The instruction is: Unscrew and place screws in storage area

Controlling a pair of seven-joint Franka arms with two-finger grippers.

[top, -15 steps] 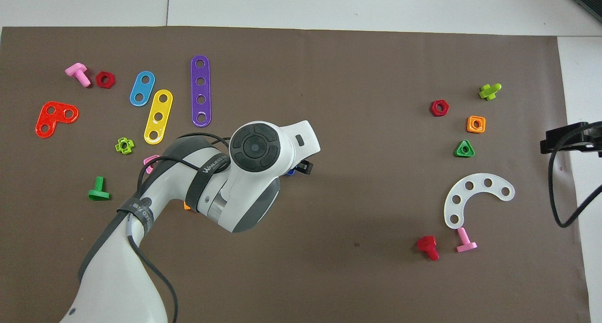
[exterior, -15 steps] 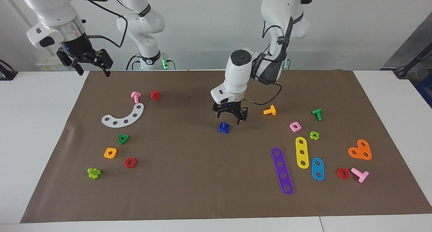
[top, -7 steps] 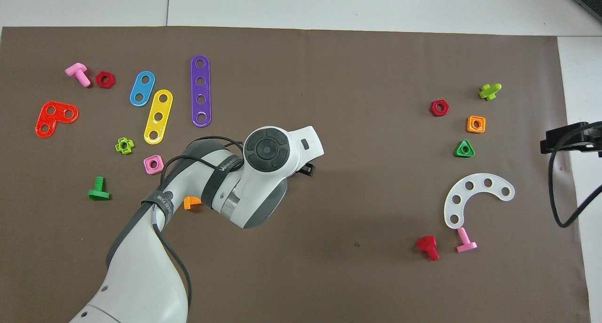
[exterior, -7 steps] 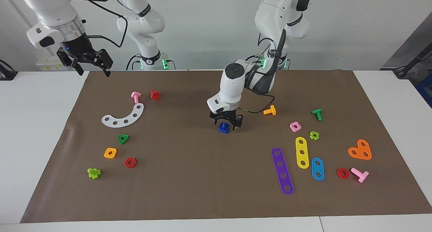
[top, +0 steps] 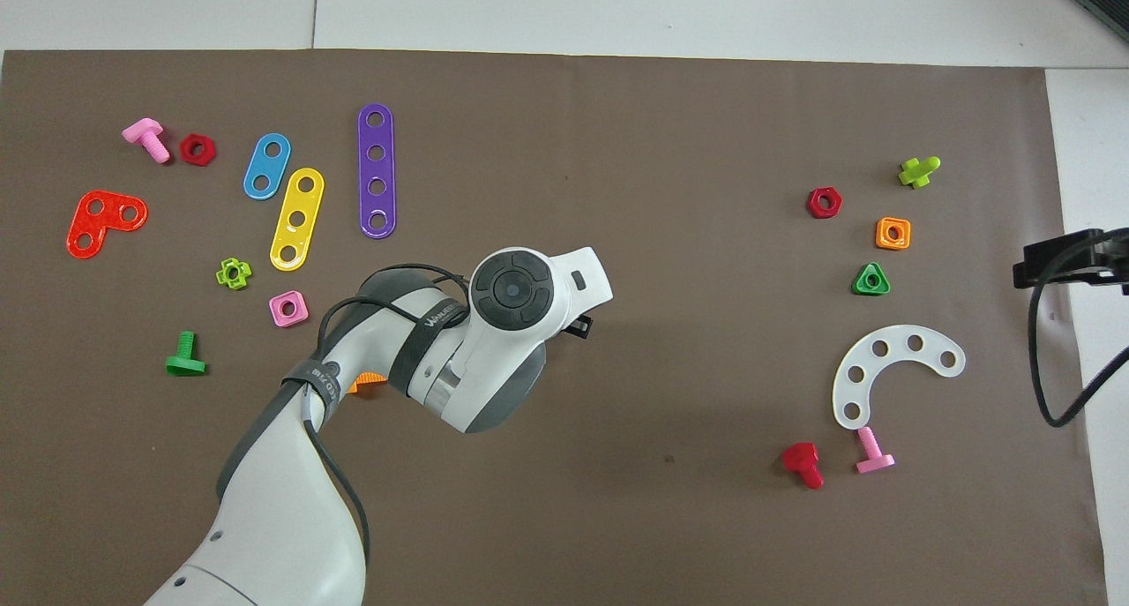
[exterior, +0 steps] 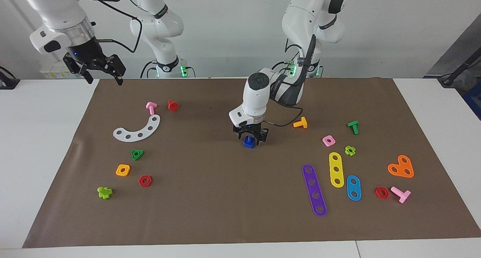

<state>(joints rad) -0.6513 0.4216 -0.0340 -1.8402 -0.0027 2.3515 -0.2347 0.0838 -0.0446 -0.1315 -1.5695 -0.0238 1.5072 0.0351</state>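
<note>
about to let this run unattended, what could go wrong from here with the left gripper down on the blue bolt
1. The left gripper straddles the blue bolt, which sits loose on the mat. An off-centre closing could push or tip it instead of gripping it.
2. The overhead view hides the bolt under the left arm, so only the facing view can confirm a grip.
3. The storage area by the white strip is crowded: a drop could knock the green triangle. The right gripper waits near that end.

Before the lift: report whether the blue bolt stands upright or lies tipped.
Upright: the blue bolt rests on its flat head, shaft up, under the left gripper.
</note>
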